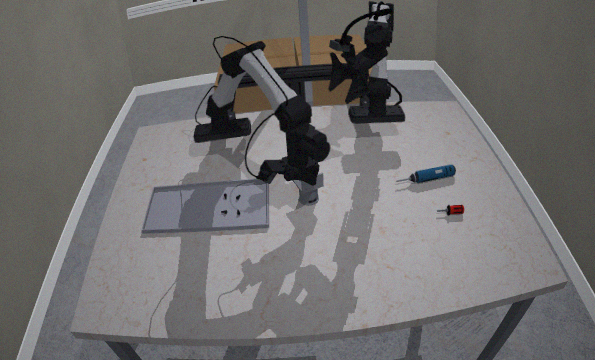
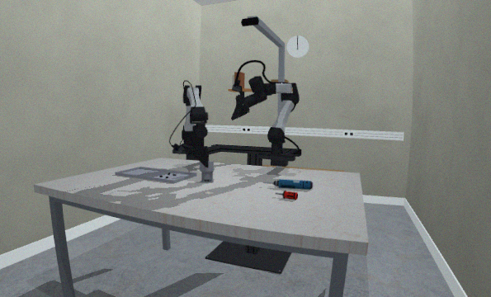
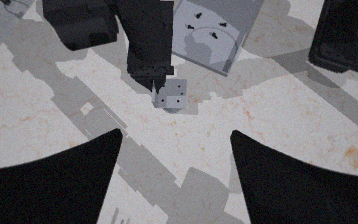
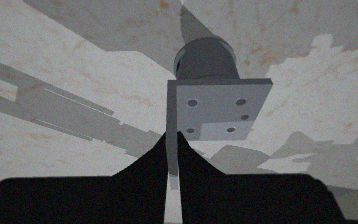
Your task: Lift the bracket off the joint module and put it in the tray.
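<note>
The grey bracket (image 4: 220, 107) (image 3: 180, 91) is an angled piece with a flat holed plate and an upright plate. It sits on top of the joint module (image 4: 205, 57) (image 1: 309, 195) (image 2: 206, 177), a short grey cylinder that stands on the table, outside the tray (image 1: 204, 230) (image 3: 200, 65). My right gripper (image 4: 173, 134) (image 3: 156, 91) is shut on the bracket's upright plate, one finger on each side. No gap shows between bracket and module. My left gripper (image 3: 176, 132) (image 2: 233, 119) is open and empty, high above the table.
Several small dark screws (image 1: 224, 196) lie in the tray's end nearest the module. A blue electric screwdriver (image 1: 434, 173) (image 2: 295, 184) and a red screwdriver (image 1: 455, 209) (image 2: 290, 195) lie on the table, on the other side of the module from the tray.
</note>
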Controlling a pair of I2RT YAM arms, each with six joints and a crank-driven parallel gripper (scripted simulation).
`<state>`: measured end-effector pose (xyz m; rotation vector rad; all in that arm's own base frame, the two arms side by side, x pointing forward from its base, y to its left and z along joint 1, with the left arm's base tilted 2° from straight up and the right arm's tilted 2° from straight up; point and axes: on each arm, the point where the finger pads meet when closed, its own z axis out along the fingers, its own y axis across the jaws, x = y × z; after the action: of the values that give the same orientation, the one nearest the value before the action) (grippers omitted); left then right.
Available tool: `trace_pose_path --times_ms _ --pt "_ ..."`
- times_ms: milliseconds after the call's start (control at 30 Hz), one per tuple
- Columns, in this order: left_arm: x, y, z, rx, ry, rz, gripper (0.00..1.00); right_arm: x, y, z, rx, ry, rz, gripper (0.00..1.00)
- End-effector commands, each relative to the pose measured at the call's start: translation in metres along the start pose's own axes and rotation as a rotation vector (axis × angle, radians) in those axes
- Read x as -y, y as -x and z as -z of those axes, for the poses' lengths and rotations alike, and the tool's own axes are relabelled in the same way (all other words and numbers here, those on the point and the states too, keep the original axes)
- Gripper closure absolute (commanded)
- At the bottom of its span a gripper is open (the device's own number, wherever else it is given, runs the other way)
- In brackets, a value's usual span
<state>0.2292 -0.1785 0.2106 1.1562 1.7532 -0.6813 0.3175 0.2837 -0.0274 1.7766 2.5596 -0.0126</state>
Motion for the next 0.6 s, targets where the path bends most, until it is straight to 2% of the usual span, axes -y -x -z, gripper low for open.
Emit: trace_pose_path --times_ms 0,300,567 --pt "-0.001 0.007 0.001 0.019 0.009 -0.015 0.00 -0.016 -0.008 0.039 -0.044 0.084 -0.006 1.00" --pt "-0.001 0.007 0.001 0.019 0.009 -0.015 0.00 -0.014 -0.007 0.059 -0.039 0.083 -0.010 1.00" --pt "-0.001 0.007 0.001 0.019 0.009 -0.015 0.00 -0.008 -0.002 0.048 -0.006 0.036 -0.008 1.00"
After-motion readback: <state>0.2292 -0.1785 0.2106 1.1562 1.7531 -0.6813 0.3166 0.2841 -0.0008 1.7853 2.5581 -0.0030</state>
